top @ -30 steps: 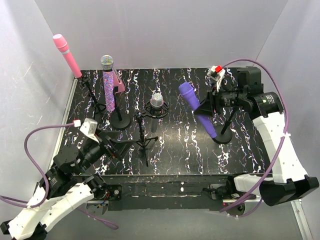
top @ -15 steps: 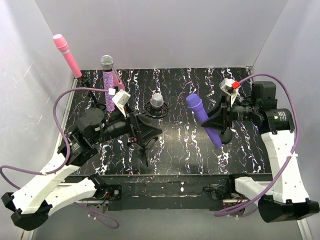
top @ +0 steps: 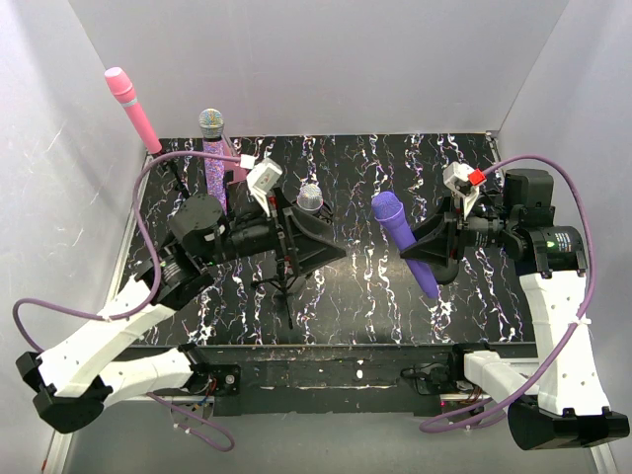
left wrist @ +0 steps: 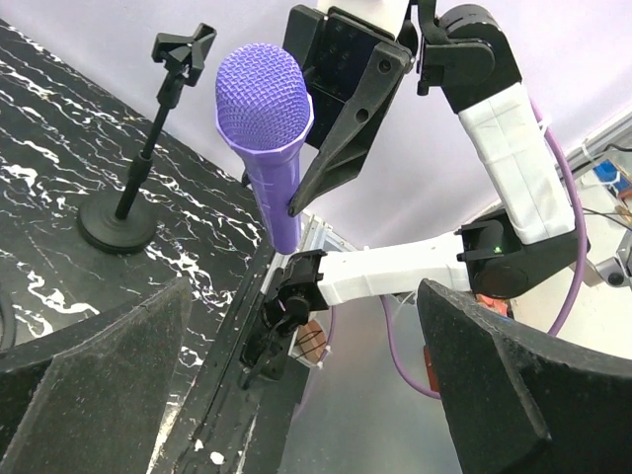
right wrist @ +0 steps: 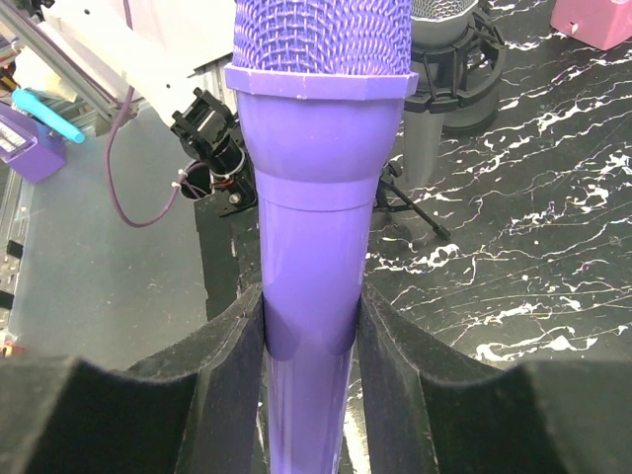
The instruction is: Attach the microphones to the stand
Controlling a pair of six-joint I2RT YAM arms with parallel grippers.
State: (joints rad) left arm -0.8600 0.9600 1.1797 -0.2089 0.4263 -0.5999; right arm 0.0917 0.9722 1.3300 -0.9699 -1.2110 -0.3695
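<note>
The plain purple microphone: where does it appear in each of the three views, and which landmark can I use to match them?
Top external: the purple microphone is right of centre, tilted, head toward the upper left.
Left wrist: the microphone is in the upper middle, head up.
Right wrist: the microphone fills the centre, upright.
Shared landmark: the right gripper, clamped on its handle in all three views.

Black, white-veined marble tabletop (top: 365,291) enclosed by plain pale walls (top: 326,69) under even, soft light.

Bright, even light, soft shadows; mild sheen on the purple microphone (right wrist: 308,257), near jaws slightly blurred.
</note>
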